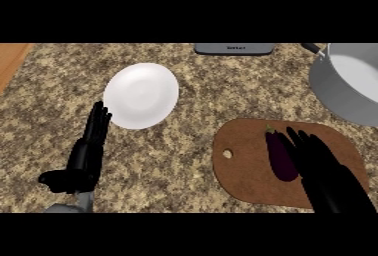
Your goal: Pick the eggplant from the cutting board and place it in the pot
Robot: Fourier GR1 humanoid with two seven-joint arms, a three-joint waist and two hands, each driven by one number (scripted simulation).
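**Right hand open beside the eggplant, grasp not yet made**

Nearest the lower edge, the right hand (330,176) comes in over the near right part of the brown cutting board (244,172). Its fingers (301,142) are straight and spread, pointing away from the robot, and they hold nothing.

The eggplant (281,156) lies on the board just to the left of those fingers. It is so close that I cannot tell whether the innermost finger touches its skin. Its long axis runs near to far, almost parallel to the fingers, with the green stem at the far end and the fat, dark body nearer the robot. As I judge it, the coming move depends on this: the hand is alongside the eggplant, not over it, so it needs a small shift left before the fingers and thumb can curl across the short width.

At the left of the view, well apart from the board, the left hand (83,160) rests open on the speckled counter (184,165) with its fingers up. The right hand is plainly the nearer one for this job.

Farther off, a white plate (140,95) lies beyond the left hand. The grey pot (325,90) stands at the far right, beyond the board, with its mouth open. From the eggplant, the carry goes away from the robot and slightly right. A grey device (235,48) lies at the far edge.
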